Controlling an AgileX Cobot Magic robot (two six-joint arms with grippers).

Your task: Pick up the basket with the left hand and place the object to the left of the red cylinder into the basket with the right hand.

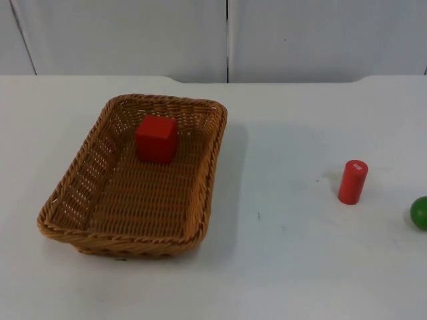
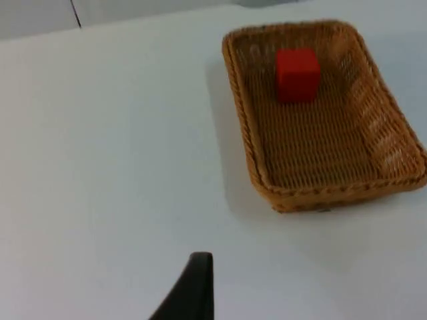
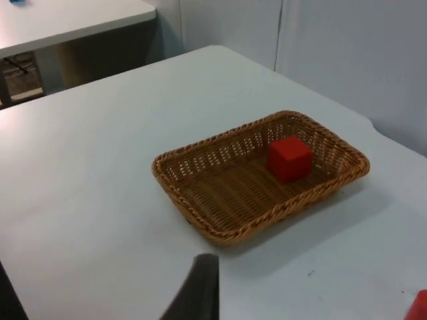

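One black fingertip of the left gripper (image 2: 193,290) stands over bare white table top (image 1: 300,267), well apart from the basket; it holds and touches nothing, and whether its jaws are spread or closed cannot be told. One black fingertip of the right gripper (image 3: 199,290) likewise stands above the table, short of the basket's near rim, holding and touching nothing, its opening also impossible to judge. Nearest on the table, towards the left, sits one rectangular woven wicker basket (image 1: 87,193), brown, resting flat on the surface with no gripper on it. Inside it, at the far end of its floor close to the far wall, lies one red cube (image 1: 157,139); the cube is upright on one face. To the right, well apart from the basket, stands one red cylinder (image 1: 352,182), upright, with a small white mark on its top. Just beyond the cylinder to the right, at the picture's edge and cut off by it, lies one green rounded object (image 1: 419,213), apart from the cylinder. Farthest, the table ends at one grey partition wall (image 1: 133,33) with a dark vertical seam.
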